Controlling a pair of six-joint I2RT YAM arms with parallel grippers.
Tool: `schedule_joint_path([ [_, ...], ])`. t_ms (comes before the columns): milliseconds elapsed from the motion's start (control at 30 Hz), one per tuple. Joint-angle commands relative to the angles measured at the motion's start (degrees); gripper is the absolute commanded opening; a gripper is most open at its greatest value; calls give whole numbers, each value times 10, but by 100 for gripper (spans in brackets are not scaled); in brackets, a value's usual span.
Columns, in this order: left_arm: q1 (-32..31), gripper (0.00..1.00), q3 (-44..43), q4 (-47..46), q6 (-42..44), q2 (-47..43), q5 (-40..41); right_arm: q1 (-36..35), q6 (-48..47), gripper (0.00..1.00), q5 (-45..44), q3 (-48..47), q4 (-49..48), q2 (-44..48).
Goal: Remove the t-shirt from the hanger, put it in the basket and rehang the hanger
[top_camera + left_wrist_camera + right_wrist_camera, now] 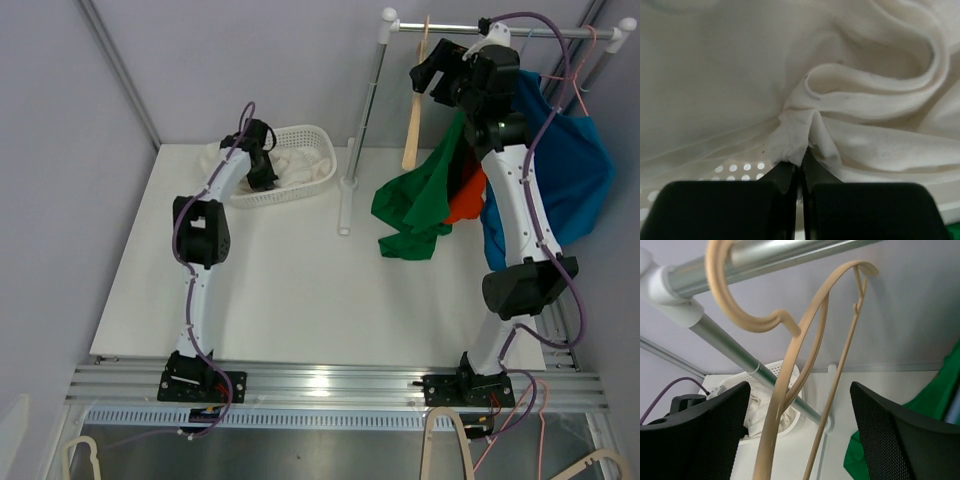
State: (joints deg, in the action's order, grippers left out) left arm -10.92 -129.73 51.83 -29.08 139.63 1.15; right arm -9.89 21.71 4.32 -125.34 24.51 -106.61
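Observation:
A white t-shirt lies crumpled in the white basket at the back left. My left gripper is down in the basket, shut on a fold of this shirt; it also shows in the top view. A bare tan hanger hangs by its hook from the metal rail, with no cloth on it. My right gripper is open, its fingers either side of the hanger and apart from it. In the top view the right gripper is high beside the hanger.
A green shirt, an orange one and a blue one hang from the rail on the right, behind my right arm. The rack's upright post stands between basket and clothes. Spare hangers lie at the bottom edge.

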Motion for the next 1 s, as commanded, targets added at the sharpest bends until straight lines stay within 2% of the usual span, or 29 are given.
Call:
schedule_joint_path([
  [0, -1, 1, 4, 50, 29, 2, -14, 8, -33, 86, -28, 7, 11, 75],
  [167, -19, 1, 59, 51, 35, -32, -14, 13, -36, 85, -42, 41, 12, 135],
  [267, -34, 1, 105, 39, 42, -62, -18, 12, -46, 82, -94, 34, 33, 141],
  [367, -53, 1, 126, 48, 46, -83, -20, 15, -52, 79, -135, -8, 79, 118],
  [467, -68, 1, 149, 50, 53, -92, -62, 19, -52, 77, -140, -60, 130, 74],
  [633, -81, 1, 192, 43, 54, -117, -87, 21, -54, 76, -145, -80, 141, 30],
  [967, -125, 1, 407, -47, 18, -268, -71, 23, -69, 76, -221, -105, 146, -14],
])
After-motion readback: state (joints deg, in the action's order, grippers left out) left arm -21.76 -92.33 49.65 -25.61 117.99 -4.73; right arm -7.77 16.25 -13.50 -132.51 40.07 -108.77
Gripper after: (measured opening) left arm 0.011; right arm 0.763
